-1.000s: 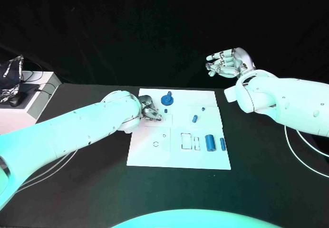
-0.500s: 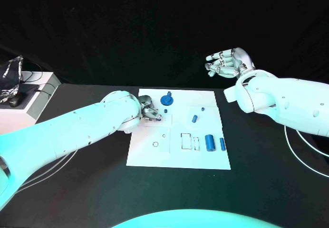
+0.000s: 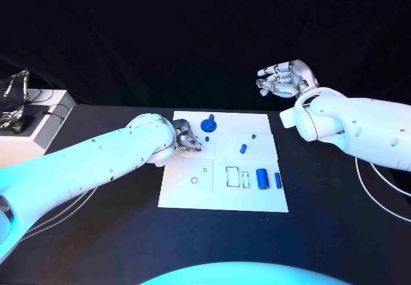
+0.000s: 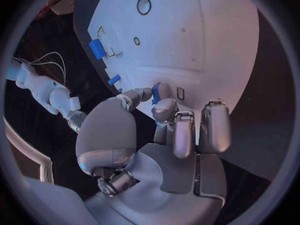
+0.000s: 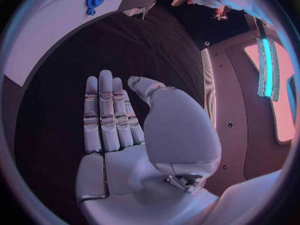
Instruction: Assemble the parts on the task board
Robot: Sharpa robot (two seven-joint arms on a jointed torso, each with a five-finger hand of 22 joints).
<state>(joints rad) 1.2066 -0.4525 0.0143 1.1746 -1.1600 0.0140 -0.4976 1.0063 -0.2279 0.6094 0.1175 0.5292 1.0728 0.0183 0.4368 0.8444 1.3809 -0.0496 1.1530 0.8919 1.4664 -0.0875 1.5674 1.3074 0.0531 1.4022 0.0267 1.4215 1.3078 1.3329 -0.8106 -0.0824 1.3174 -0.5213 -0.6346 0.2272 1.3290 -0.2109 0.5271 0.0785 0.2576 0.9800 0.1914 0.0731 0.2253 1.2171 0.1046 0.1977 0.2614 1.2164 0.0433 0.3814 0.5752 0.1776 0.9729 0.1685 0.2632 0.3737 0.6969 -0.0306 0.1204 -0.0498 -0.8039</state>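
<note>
Board (image 3: pixel 224 199) lies mid-table. Left hand (image 3: pixel 189 141), at its ten o'clock edge, pinches a small blue part (image 4: pixel 155 93); seating it in a slot looks next. Right hand (image 3: pixel 285 78) hangs raised, fingers apart, empty.

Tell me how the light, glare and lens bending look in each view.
Head view: cyan light tints the left arm, the board glares white, and the backdrop is black. Left wrist view: fisheye bends the board's edges and the left hand looms large. Right wrist view: purple light on the open right hand, with a bright cyan strip at the rim.
</note>
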